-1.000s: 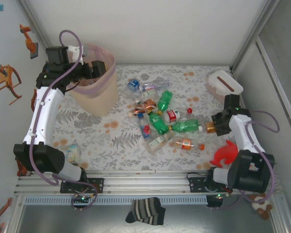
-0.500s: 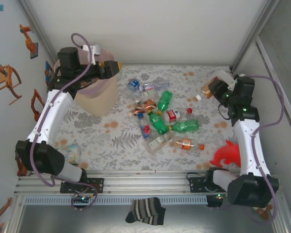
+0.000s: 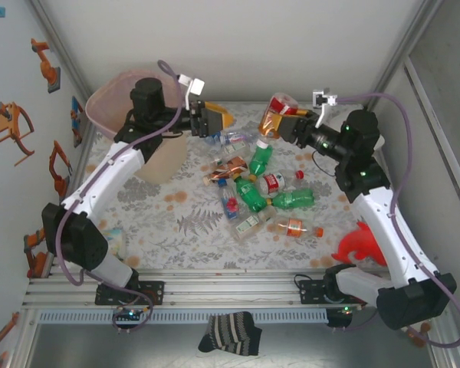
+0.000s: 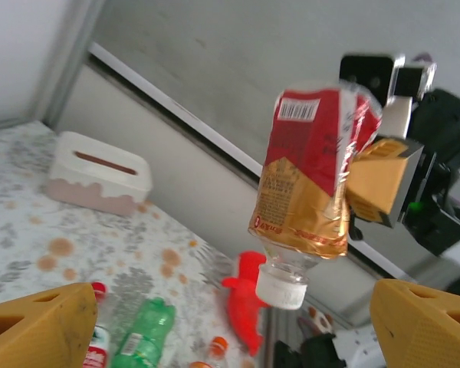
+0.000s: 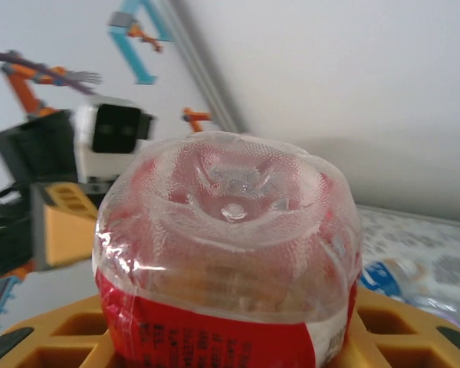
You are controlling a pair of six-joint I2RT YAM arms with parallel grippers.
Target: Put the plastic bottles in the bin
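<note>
From above, the right gripper clenches a red-labelled bottle aloft, facing the wide-open, empty left gripper, whose wrist view shows it hanging cap-down straight ahead, while the right wrist view shows it wedged between the jaws; with the bin behind the left gripper and about a dozen loose bottles below both, most of the job looks undone.

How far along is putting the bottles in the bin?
Done: nothing can be confirmed; the inside of the bin is unclear. In hand: the right end effector holds a red-labelled bottle aloft, facing the open left end effector. Left: the pile of bottles on the table.
</note>
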